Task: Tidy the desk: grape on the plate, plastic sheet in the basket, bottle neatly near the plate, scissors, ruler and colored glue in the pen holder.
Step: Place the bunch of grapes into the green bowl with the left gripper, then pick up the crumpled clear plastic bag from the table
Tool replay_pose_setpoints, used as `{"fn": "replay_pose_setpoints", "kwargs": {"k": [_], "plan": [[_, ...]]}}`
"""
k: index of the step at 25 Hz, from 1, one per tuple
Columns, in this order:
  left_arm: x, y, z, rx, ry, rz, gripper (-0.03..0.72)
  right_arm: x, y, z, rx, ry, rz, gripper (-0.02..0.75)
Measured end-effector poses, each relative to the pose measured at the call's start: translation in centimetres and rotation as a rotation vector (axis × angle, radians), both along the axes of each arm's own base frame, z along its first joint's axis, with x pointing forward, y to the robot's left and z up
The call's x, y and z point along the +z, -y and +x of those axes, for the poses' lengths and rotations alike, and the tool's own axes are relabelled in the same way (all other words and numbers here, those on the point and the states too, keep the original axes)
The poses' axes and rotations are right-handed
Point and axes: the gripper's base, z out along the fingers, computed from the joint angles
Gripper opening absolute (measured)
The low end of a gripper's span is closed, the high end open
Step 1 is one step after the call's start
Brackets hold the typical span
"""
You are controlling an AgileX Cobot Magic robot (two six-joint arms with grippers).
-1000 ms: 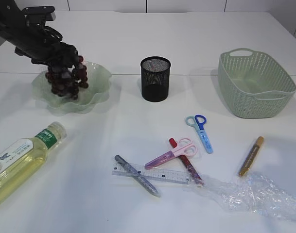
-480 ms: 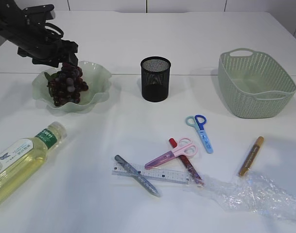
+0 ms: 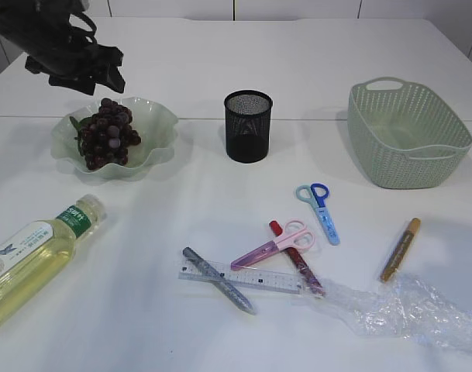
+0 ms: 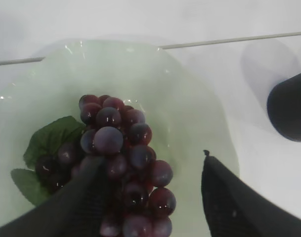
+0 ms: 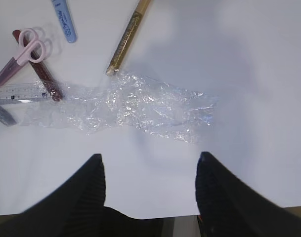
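Note:
The dark red grape bunch lies in the pale green wavy plate. My left gripper hangs open above it, clear of the fruit; from the wrist, grape shows between its spread fingers. The bottle lies on its side at the front left. Blue scissors, pink scissors, a clear ruler and gold, red and grey glue pens lie in front. My right gripper is open above the table, short of the plastic sheet.
The black mesh pen holder stands mid-table behind the scattered stationery. The green woven basket sits at the back right. The plastic sheet lies crumpled at the front right, its edge touching the ruler and red glue pen.
The left gripper opened, let go of the grape bunch onto the plate, and rose up and back. The right gripper has not moved.

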Motion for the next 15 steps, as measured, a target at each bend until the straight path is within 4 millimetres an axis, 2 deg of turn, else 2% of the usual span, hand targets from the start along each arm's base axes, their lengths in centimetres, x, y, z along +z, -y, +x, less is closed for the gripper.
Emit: {"fn": "replay_pose_setpoints", "kwargs": {"k": [5, 12, 15], "plan": [[3.1, 0.0, -0.5, -0.062, -0.046, 0.044, 0.437, 0.0, 0.0, 0.0, 0.0, 0.0, -0.002, 0.44], [6.1, -0.5, -1.9, -0.091, -0.158, 0.107, 0.434, 0.0, 0.0, 0.0, 0.0, 0.0, -0.002, 0.44], [7.0, -0.5, -2.0, -0.076, -0.147, 0.102, 0.434, 0.0, 0.0, 0.0, 0.0, 0.0, -0.002, 0.44]]}}
